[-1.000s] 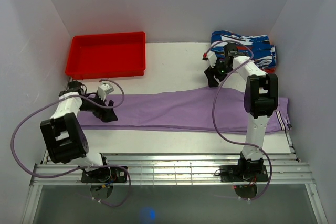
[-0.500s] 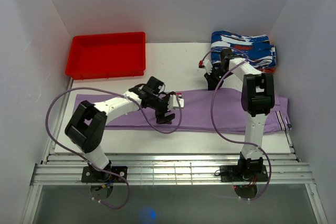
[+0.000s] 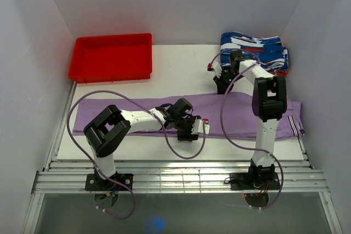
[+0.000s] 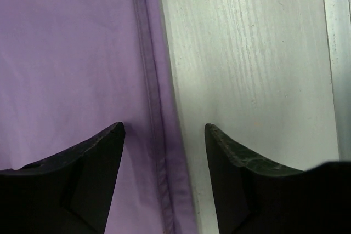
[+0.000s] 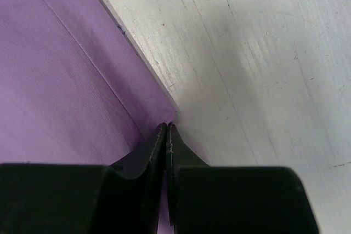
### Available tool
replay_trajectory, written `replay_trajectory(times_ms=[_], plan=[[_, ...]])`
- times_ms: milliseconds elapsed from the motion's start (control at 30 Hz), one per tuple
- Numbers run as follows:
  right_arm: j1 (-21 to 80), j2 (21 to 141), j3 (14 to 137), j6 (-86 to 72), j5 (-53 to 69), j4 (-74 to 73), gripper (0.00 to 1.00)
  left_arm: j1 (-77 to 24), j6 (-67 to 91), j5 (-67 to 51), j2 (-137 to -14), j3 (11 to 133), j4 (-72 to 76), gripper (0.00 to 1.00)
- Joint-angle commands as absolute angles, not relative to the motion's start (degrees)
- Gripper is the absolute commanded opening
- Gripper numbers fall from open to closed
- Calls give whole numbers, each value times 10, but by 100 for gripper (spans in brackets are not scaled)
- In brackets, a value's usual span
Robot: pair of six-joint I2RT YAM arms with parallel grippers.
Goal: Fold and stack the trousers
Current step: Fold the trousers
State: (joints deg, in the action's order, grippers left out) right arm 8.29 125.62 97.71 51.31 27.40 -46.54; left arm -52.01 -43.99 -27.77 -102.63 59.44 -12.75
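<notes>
Well, I'm seeing the tray [image 3: 112, 56] sitting at 10 o'clock and the trousers [image 3: 211, 110] lying flat across centre. Wrist views are showing the left gripper [image 4: 164, 127] spread over their near seam and the right gripper [image 5: 166, 125] pinching their far edge.

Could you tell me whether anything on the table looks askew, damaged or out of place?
Nothing stands out. The trousers lie flat, the patterned garments sit folded at the far right. The left pincer is open over the trousers' near edge; the right pincer is shut on their far edge.
</notes>
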Motion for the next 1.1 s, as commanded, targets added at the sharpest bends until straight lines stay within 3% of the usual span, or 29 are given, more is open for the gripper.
replay_trajectory(times_ms=[0,33,267,333,467,933,967,1000,1033,1067], plan=[[83,1222,1000,519,285,-475,8,-532,-434,-249,-1034,579,-109,66],[82,1221,1002,517,285,-475,8,-533,-433,-246,-1037,578,-111,55],[82,1203,1005,489,275,-434,8,-548,-437,-222,-1044,554,-122,11],[80,1201,1013,487,272,-425,8,-555,-444,-217,-1037,537,-120,3],[74,1206,1040,482,269,-417,8,-557,-442,-219,-1034,524,-124,0],[72,1220,1027,456,223,-366,8,-564,-431,-228,-1027,516,-143,0],[75,1223,1038,455,224,-381,9,-564,-418,-220,-1023,520,-144,21],[76,1225,1063,450,223,-412,17,-564,-388,-216,-1016,527,-147,34],[75,1223,1074,443,224,-424,29,-564,-372,-212,-995,539,-149,43],[75,1216,1080,437,224,-433,49,-563,-352,-201,-980,545,-151,58]])
